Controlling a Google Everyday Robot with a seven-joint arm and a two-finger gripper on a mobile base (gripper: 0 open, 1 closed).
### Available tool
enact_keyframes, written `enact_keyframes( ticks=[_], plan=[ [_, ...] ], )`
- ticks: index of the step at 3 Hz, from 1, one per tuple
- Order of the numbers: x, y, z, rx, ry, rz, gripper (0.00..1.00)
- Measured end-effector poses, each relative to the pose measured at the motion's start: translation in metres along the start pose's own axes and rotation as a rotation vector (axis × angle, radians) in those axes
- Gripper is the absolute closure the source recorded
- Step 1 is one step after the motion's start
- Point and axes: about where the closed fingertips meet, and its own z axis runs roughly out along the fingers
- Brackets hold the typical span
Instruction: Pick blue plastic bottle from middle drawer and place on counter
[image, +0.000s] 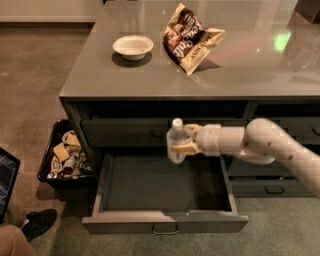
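The blue plastic bottle (176, 141), clear with a white cap, is held upright in my gripper (183, 144). The gripper is shut on it and comes in from the right on a white arm (265, 146). The bottle hangs above the back of the open middle drawer (165, 186), level with the closed drawer front above it. The drawer is pulled out, with a small metal handle (164, 230) on its front panel, and nothing shows inside it. The glossy grey counter (150, 75) lies above, higher than the bottle's cap.
A white bowl (133, 46) and a tilted snack bag (190, 38) stand on the counter's far part. A black bin (64, 155) full of wrappers sits on the floor left of the cabinet. A shoe (37, 223) and a screen edge (7, 180) are at the bottom left.
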Motion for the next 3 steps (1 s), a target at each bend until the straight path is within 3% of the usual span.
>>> enact_keyframes(
  ticks=[1,2,3],
  plan=[
    [-0.031,-0.007,-0.031,-0.005,0.045,-0.024,1.00],
    [-0.032,-0.007,-0.031,-0.005,0.045,-0.024,1.00],
    [-0.047,-0.009,-0.048,0.019,0.056,-0.040,1.00]
  ],
)
